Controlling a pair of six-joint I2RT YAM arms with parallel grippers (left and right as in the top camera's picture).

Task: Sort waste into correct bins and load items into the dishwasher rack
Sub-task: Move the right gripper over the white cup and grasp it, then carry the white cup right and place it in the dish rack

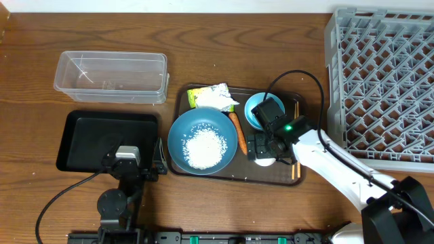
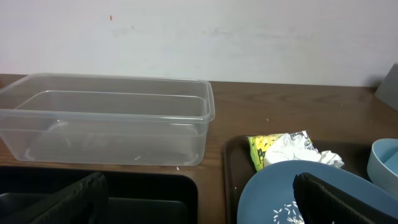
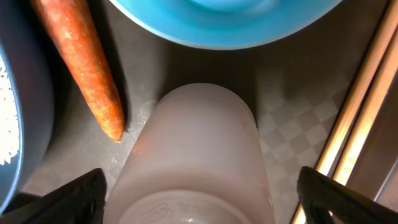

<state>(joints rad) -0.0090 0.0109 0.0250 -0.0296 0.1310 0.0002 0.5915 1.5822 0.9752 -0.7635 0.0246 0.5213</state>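
Observation:
The small white cup (image 3: 198, 149) stands upside down on the brown tray, between the open fingers of my right gripper (image 3: 199, 202); in the overhead view the gripper (image 1: 263, 148) covers most of the cup (image 1: 264, 161). The carrot (image 3: 81, 62) lies to its left, the small light-blue bowl (image 3: 224, 18) beyond it, and the chopsticks (image 3: 360, 118) to its right. The large blue bowl (image 1: 186, 129) holds rice (image 1: 205, 148). The wrapper (image 1: 213, 97) lies behind it. My left gripper (image 1: 133, 163) is open and empty over the black tray (image 1: 88, 139). The clear container (image 1: 108, 76) stands behind.
The grey dishwasher rack (image 1: 383, 88) stands at the far right. The brown serving tray (image 1: 178, 102) holds the dishes. My right arm reaches in from the lower right, with its cable looping over the tray.

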